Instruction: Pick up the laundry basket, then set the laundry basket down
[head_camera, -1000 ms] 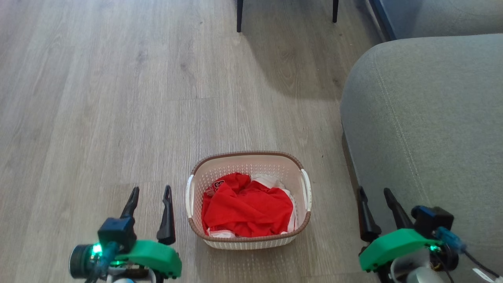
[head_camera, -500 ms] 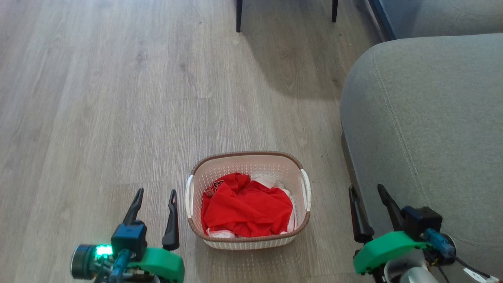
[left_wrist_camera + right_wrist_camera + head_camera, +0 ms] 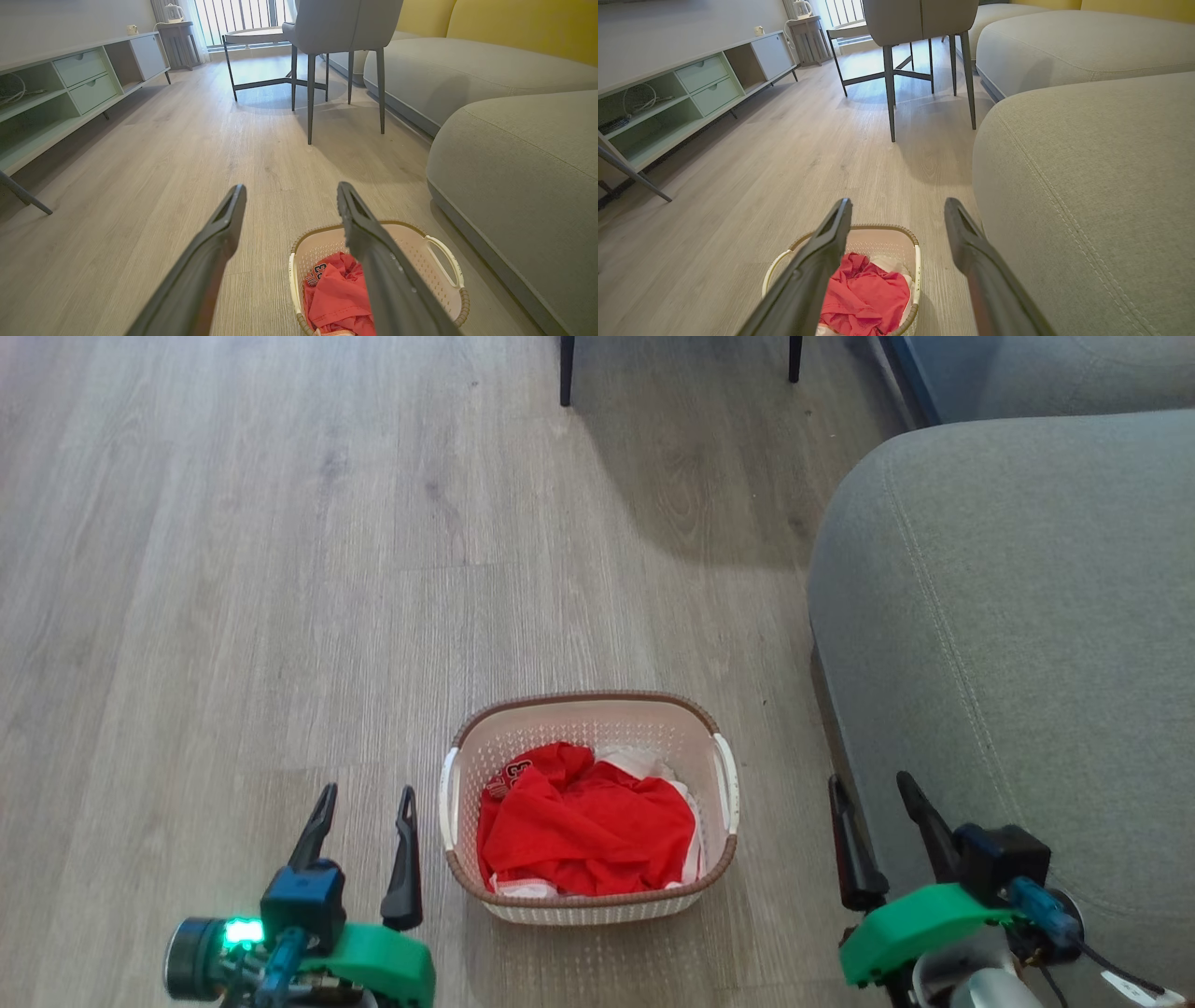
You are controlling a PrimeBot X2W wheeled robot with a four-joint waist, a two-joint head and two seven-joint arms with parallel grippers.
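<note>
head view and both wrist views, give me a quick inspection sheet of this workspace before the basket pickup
surface: wood-look floor, basket standing on it
job's things: laundry basket upright, holding a red garment over white cloth; both white handles free
clutter: nothing seen
grippers: left gripper open, left of the basket, not touching it; right gripper open, between basket and sofa, not touching the basket
cables: blue-plugged cable at the right wrist
surroundings: grey sofa close on the right; chair legs ahead; low cabinet along the left wall
</note>
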